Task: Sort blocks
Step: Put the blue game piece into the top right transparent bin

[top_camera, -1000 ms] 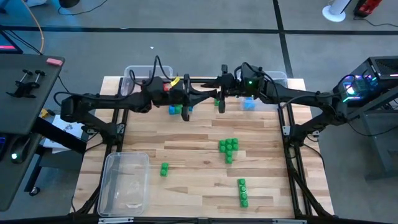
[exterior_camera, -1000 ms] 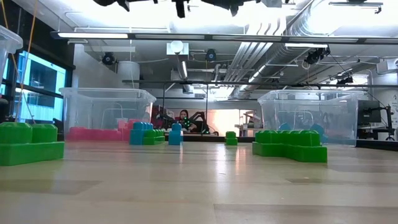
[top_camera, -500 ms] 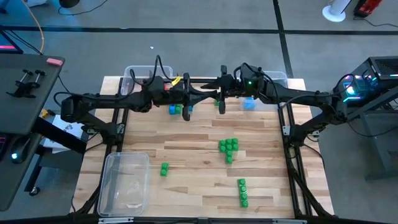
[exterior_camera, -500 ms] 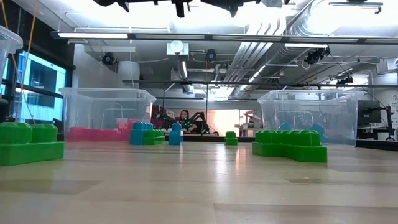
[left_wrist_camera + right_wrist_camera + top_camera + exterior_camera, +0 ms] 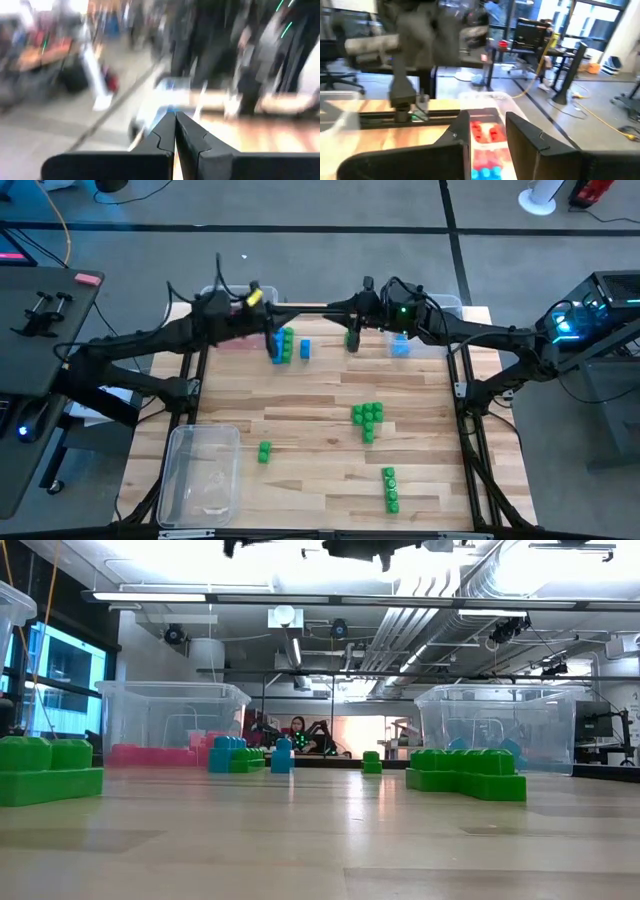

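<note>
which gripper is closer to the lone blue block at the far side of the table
Left. The left gripper hangs just beside the lone blue block, over the blue-green cluster. The right gripper is farther off on its other side.

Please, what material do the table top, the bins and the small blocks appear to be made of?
Table top: probably wood, pale planks with visible grain.
Bins: apparently clear plastic, since their contents show through the walls.
Blocks: likely moulded plastic, smooth, mostly green with studded tops.
</note>
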Motion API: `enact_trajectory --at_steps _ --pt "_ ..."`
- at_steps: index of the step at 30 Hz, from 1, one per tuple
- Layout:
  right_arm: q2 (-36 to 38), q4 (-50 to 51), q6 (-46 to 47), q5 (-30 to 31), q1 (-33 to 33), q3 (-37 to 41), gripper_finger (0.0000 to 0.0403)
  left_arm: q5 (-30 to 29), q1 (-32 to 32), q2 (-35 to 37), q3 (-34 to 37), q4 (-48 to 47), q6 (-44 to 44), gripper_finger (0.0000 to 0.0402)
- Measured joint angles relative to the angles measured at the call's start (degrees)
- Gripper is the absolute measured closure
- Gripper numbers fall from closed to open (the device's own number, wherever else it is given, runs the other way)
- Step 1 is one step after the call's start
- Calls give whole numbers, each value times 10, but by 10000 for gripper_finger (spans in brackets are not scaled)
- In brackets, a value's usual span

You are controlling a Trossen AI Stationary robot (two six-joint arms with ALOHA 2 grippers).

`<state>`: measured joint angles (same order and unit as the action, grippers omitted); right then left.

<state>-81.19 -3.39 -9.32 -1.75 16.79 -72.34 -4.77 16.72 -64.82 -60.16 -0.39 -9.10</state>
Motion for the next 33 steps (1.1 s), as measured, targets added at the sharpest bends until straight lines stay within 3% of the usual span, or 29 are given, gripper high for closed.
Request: enact_trajectory --at_steps 3,6,8,11,16,23,28,33 --pt "0 1 2 5 14 0 337 -53 12 24 2 -138 17 401" --pt "0 9 3 9 25 0 337 -92 24 16 0 -247 104 401" --pt "0 12 3 10 32 0 337 -50 36 -13 0 -300 177 401" --pt "0 20 3 12 40 0 337 39 48 -84 -20 -366 209 401" --pt "1 24 3 13 50 0 337 52 59 -239 -148 -502 156 401" --pt "25 48 -16 16 53 1 337 51 80 -406 -282 -508 169 401" --pt "56 85 -12 18 56 1 337 30 82 -455 -296 -493 200 392" --pt "71 117 -12 21 65 1 337 16 80 -477 -295 -493 236 342"
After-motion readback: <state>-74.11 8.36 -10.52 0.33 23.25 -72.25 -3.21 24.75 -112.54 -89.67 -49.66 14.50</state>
